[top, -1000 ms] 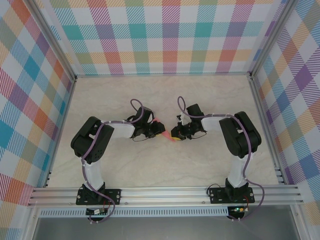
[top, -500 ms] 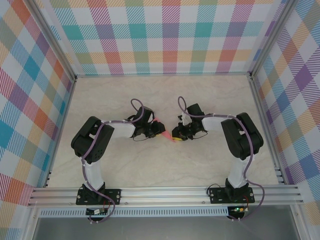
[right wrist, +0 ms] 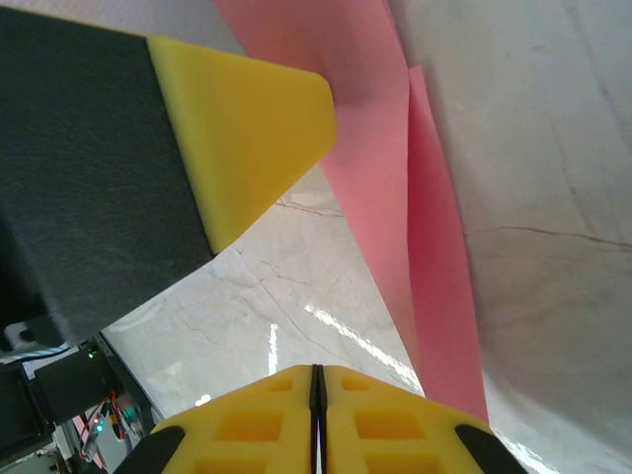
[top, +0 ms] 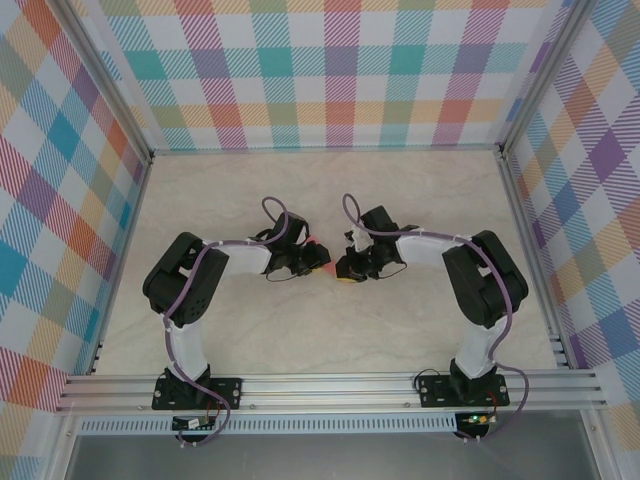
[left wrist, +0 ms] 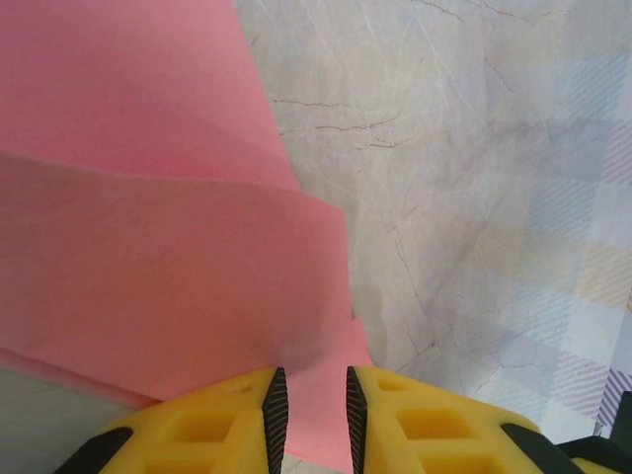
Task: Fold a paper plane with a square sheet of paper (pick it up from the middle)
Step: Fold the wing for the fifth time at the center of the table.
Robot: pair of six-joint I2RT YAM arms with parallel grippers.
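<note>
Up close, paper point(left wrist: 148, 247) under left pincer point(left wrist: 309, 395)

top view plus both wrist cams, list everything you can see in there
paper: 1, salmon pink, folded, at the table's middle between the two grippers
table: 1, pale marble look, under everything
walls: 3, multicolour plaid, left, far and right sides
rail: 1, silver metal, near edge, carries both arm bases
cables: 2, purple, one along each arm
left arm and right arm: 2, black and white, reaching inward to the middle
left gripper: 1, yellow fingers, part open over the paper
right gripper: 1, yellow fingers, shut, paper alongside it
</note>
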